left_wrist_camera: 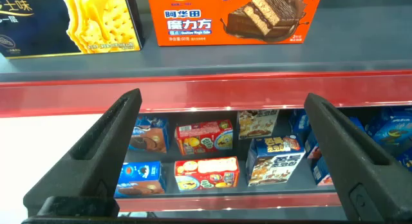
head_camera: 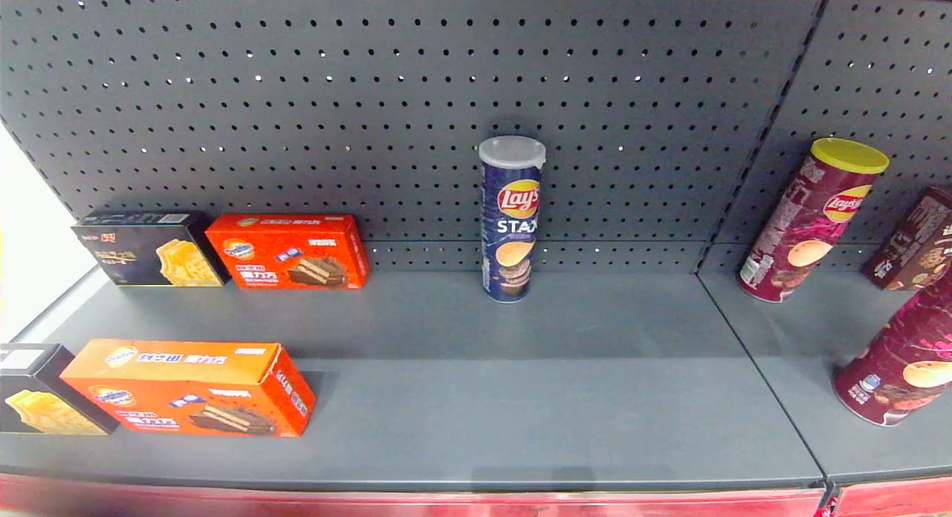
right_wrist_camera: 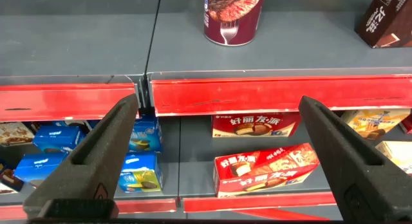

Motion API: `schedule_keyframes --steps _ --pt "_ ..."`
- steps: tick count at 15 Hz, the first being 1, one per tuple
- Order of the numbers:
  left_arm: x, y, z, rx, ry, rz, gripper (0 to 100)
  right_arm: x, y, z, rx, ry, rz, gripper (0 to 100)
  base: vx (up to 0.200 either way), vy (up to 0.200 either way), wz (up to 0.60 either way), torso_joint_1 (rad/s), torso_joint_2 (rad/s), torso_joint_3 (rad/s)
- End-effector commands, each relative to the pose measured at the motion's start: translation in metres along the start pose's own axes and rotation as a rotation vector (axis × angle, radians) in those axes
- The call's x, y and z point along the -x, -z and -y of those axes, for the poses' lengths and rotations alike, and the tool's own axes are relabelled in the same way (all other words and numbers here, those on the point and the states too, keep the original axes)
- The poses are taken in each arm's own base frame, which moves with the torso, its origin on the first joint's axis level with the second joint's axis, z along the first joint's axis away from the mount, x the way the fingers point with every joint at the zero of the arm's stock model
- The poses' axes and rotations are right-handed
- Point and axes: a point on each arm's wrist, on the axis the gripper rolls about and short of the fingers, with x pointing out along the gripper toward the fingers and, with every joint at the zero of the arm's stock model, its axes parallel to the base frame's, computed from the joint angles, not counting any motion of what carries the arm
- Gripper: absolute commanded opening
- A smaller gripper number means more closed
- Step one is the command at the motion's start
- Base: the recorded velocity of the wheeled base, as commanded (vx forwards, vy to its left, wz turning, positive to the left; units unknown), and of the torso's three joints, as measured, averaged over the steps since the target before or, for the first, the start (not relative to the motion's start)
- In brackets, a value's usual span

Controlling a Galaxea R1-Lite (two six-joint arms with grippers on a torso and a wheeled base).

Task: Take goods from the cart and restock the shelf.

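The left gripper (left_wrist_camera: 222, 98) and the right gripper (right_wrist_camera: 219, 100) both stand wide open and hold nothing. Each is level and points at the glossy red front rail (head_camera: 446, 502) of the dark grey metal shelf (head_camera: 520, 398).

With both grippers empty, the step in hand looks like the gap between placements. The next move probably calls for turning away to the cart, closing on one item and bringing it back to the bare middle stretch of the board.

In the head view, a large orange cardboard box of chocolate wafers (head_camera: 190, 387) stands at the front left of that board. A black box of yellow crackers (head_camera: 44, 398) is just beside it on its left. A matching orange box (head_camera: 290, 251) and black box (head_camera: 152, 249) stand at the back against the perforated panel. In the bay to the right are two maroon crisp tubes, one with a yellow lid (head_camera: 814, 219) and one nearer the front (head_camera: 900, 353). A tall blue cardboard crisp tube with a grey lid (head_camera: 512, 219) stands upright and alone at the back centre.

The left arm faces the rail below the front boxes. The right arm faces the seam between the two bays. Small snack cartons (left_wrist_camera: 206, 153) on the tier below show between the left gripper's fingers.
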Motion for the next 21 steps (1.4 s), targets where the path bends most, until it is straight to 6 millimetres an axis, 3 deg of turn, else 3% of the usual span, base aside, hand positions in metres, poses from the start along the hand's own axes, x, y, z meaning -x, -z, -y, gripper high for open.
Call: schedule_keyframes --steps 1,10,21 --pt "-0.0001 -0.0001 0.0000 0.000 0.000 -0.001 100 0.0000 0.0000 0.0000 0.001 0.000 -0.001 100 0.000 0.000 0.00 0.000 0.00 0.000" --pt "-0.0002 0.0004 0.0000 0.000 -0.002 -0.003 100 0.0000 0.0000 0.0000 0.001 0.000 -0.001 100 0.000 0.000 0.00 0.000 0.00 0.000" --pt "-0.0002 0.0004 0.0000 0.000 0.000 -0.003 100 0.0000 0.0000 0.0000 0.001 0.000 -0.001 100 0.000 0.000 0.60 0.004 0.00 0.002"
